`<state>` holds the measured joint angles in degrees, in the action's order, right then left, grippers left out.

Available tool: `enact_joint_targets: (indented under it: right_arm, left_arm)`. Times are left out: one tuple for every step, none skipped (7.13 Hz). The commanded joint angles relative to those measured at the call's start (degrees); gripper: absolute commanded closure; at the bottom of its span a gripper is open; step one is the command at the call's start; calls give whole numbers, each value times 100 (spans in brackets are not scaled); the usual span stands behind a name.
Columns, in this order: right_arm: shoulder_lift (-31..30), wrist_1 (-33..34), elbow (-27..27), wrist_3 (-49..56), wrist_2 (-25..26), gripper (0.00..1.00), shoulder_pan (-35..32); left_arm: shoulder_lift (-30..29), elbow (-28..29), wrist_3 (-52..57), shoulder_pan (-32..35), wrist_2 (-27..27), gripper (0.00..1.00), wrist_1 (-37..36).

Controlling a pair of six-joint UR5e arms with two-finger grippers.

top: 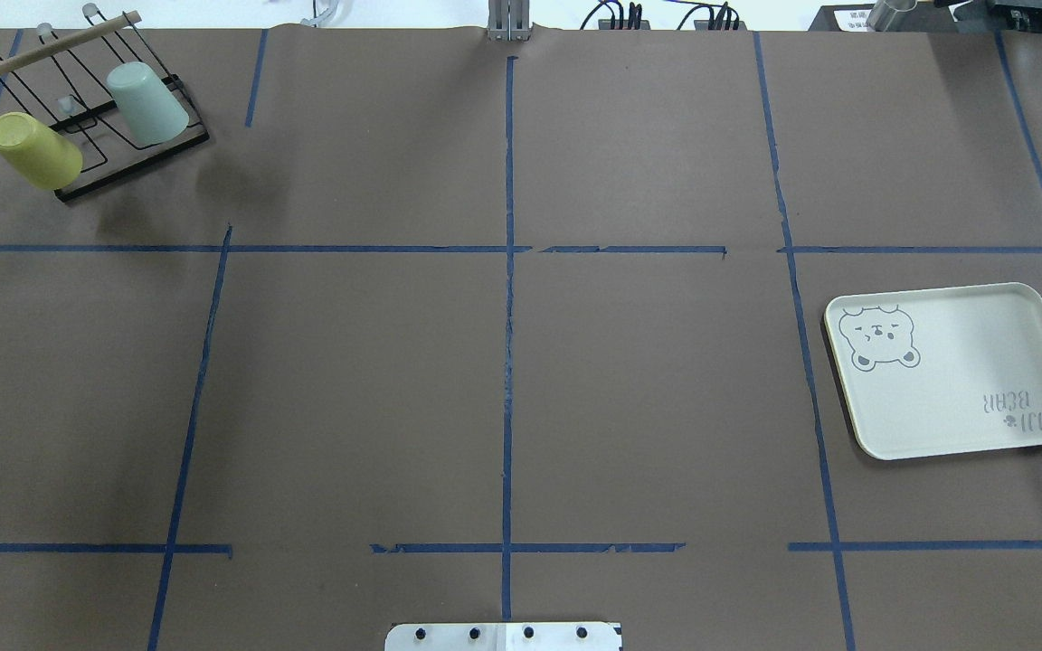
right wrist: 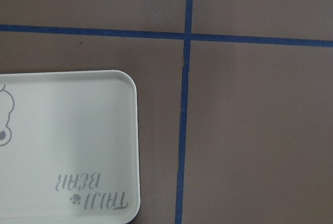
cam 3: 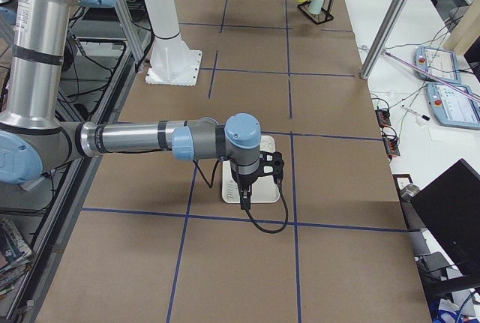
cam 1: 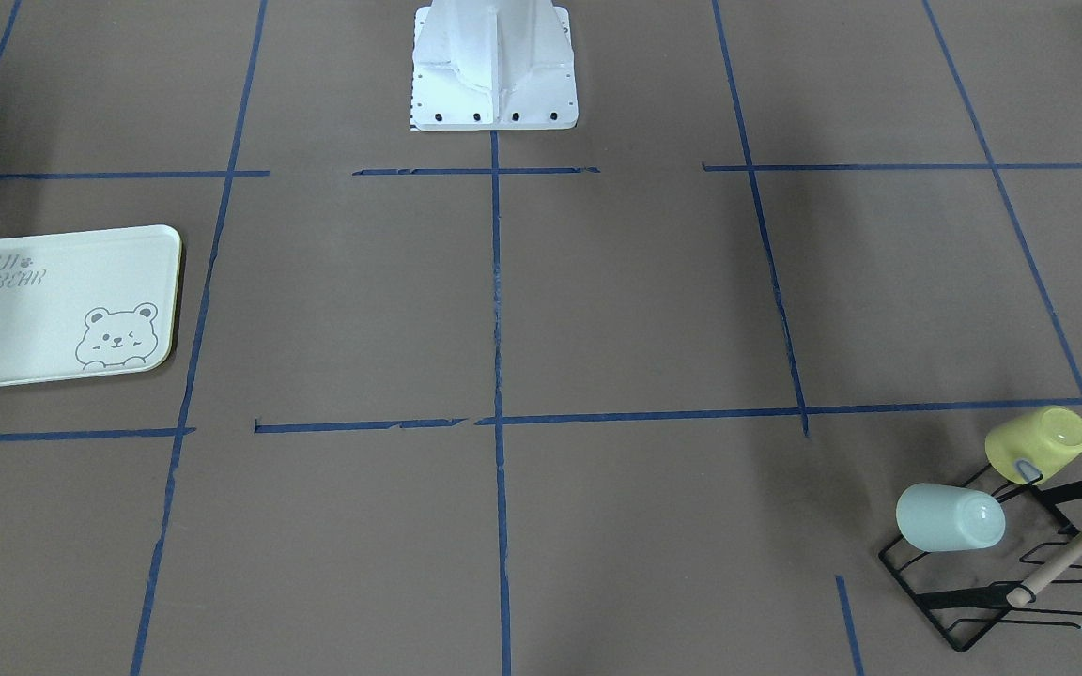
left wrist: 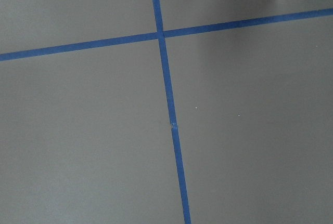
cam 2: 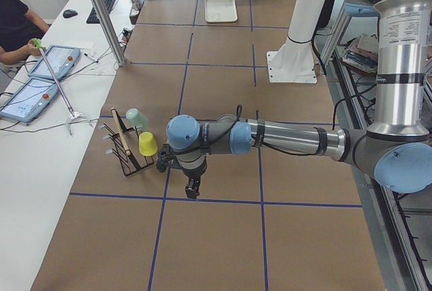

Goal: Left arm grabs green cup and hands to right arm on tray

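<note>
**While both arms hang over the table, the green cup sits on its rack**

I can see both arms from the table's ends, but not how wide either gripper is open. The green cup [top: 147,104] is tipped mouth-down over a prong of the black wire rack [top: 137,165], its base turned up and outward. A yellow cup [top: 35,151] is perched the same way on that rack, just beside it, the two not touching.

The left arm [cam 2: 283,139] reaches out level toward the rack, and the left gripper [cam 2: 192,188] points down at the brown table [top: 648,389] near the rack, on the yellow cup's side. It appears to touch nothing. How wide its jaws stand I cannot tell (its wrist camera shows only brown paper and a cross of blue tape).

Well apart from the rack, at the table's opposite end, lies the tray [top: 955,425] with nothing on it. The right arm [cam 3: 135,139] carries the right gripper [cam 3: 244,199] above the tray, pointing down. I cannot tell whether it is spread or closed, but it holds nothing.
</note>
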<state>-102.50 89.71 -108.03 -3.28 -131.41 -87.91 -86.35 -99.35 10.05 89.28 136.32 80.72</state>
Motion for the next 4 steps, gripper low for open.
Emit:
enact_joint_targets:
  right_arm:
    - [10,-32,106,-6,-7,0,2]
    - [10,-41,133,3,-17,0,2]
    - [-7,-50,133,-6,-17,0,2]
    - [-59,-67,168,-32,-25,0,2]
  left_arm:
    - [-22,-83,32,-15,-27,0,14]
    - [13,-93,32,-15,-18,0,22]
    - [22,-76,23,-15,-27,0,23]
    - [31,-93,15,-15,-27,0,40]
